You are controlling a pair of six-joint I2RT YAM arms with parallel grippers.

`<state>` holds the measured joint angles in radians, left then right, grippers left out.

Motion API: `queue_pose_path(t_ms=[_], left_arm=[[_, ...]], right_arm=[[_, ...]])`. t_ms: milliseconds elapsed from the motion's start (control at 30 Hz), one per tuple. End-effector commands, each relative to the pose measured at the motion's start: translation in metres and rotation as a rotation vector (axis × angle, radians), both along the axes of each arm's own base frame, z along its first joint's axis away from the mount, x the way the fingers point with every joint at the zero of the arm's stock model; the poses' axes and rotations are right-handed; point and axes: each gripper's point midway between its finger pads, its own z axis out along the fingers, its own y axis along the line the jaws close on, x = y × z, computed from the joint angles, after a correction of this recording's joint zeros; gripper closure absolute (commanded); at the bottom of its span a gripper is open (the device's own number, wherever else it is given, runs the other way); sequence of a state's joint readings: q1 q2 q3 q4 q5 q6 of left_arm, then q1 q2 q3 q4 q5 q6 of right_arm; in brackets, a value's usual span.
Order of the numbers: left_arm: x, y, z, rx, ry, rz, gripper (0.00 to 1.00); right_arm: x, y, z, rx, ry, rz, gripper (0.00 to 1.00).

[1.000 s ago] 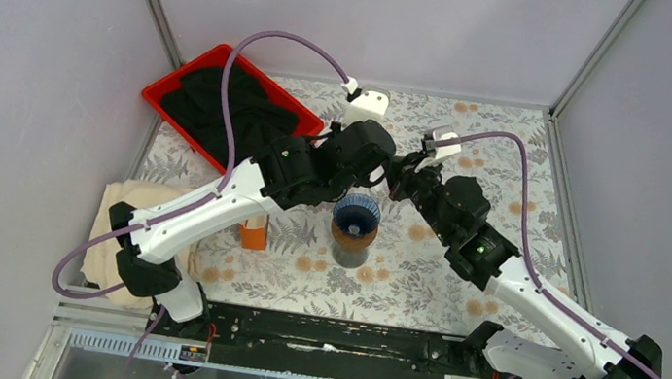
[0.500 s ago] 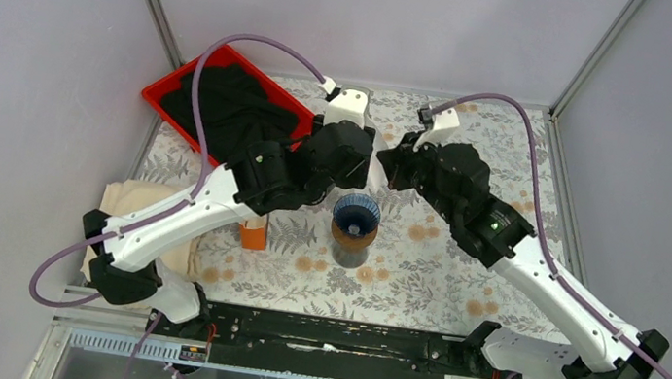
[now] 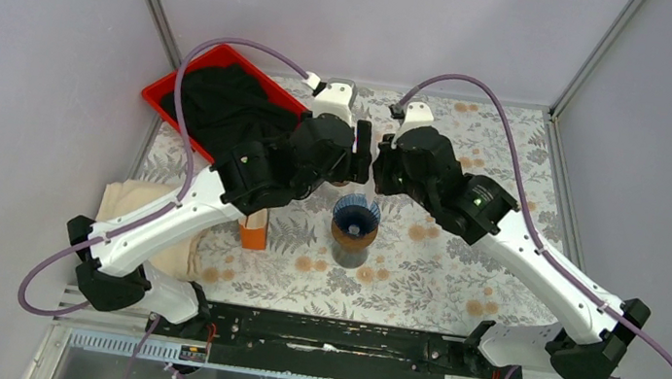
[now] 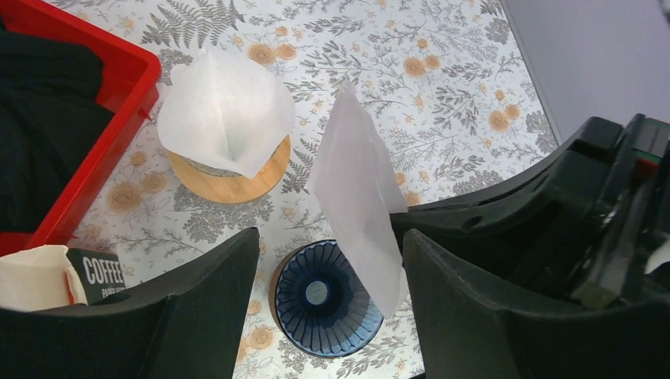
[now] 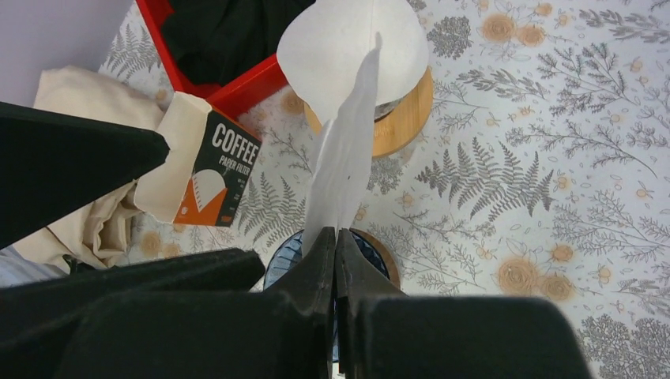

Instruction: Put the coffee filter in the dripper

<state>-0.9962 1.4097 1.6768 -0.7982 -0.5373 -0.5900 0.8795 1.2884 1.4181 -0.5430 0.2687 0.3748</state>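
My right gripper (image 5: pixel 337 234) is shut on the lower edge of a flat, folded white coffee filter (image 5: pixel 344 162), which hangs above the ribbed blue dripper (image 5: pixel 287 254). In the left wrist view the filter (image 4: pixel 357 188) stands between the spread fingers of my left gripper (image 4: pixel 328 237), which is open and touches nothing. The dripper (image 4: pixel 325 300) sits below, on a brown jar. From above, the two grippers (image 3: pixel 357 153) (image 3: pixel 381 161) face each other just behind the dripper (image 3: pixel 356 214).
A second white filter (image 4: pixel 225 110) rests opened in a wooden-ringed holder (image 4: pixel 237 181) behind the dripper. A red tray (image 3: pixel 160 93) with black cloth lies far left. An orange and black coffee filter box (image 3: pixel 254 232) and a beige cloth (image 3: pixel 129 206) lie to the left.
My left gripper has opened and let go of the filter, which stays in the right gripper. Both wrists have moved only slightly.
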Motion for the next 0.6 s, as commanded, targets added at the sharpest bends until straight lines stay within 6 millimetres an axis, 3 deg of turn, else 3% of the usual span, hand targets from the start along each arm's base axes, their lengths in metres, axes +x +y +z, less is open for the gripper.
queue_pose_path(t_ms=[0,433,567], left_arm=[[0.008,-0.013,0.004,-0.07,-0.009,-0.005,0.25],[0.024,-0.015,-0.022,-0.057,0.041,0.011,0.24],[0.024,-0.014,-0.031,-0.03,0.061,0.011,0.28]], right_arm=[[-0.001,-0.003,0.014,-0.006,-0.003,-0.038,1.0],[-0.003,0.0,0.017,-0.019,-0.018,-0.034,1.0],[-0.002,0.0,0.018,-0.022,-0.024,-0.039,1.0]])
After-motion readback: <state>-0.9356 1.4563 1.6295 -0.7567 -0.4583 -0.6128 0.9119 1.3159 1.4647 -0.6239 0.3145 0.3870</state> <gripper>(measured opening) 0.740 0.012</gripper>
